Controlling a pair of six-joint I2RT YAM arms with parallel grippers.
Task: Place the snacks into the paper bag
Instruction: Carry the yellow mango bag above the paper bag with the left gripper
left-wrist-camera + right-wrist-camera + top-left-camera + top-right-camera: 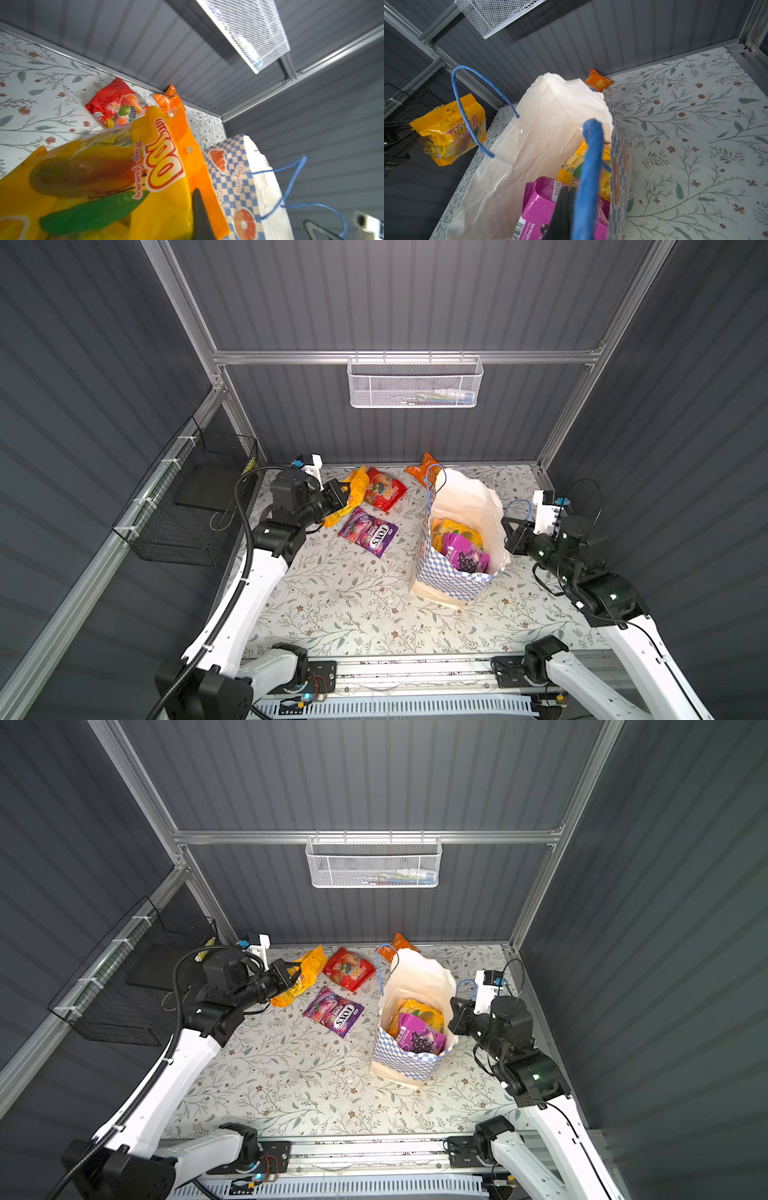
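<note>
Yellow-orange glossy plastic "100" mango packet [354, 488] [124, 176] hangs clear of the floral-patterned tabletop [353, 605], pinched at one edge by the left gripper [338, 495]. Just past that gripper's tips lies the red fruit-printed plastic packet [384, 489], and the purple-pink "FOX'S" packet [369, 532] rests flat on the near side of it, left of the tall white paper bag with the blue-and-white checkered band [449, 580]. The bag stands upright and open, touching the right gripper [508, 526] [564, 199], whose fingers are pressed together on the thin blue cord handle [519, 502] [589, 166] at the near rim. Directly beyond those fingers, inside the bag, sit a purple grape packet [465, 556] and another yellow packet [453, 529]. A small orange packet [422, 466] lies behind the bag, far from both grippers.
</note>
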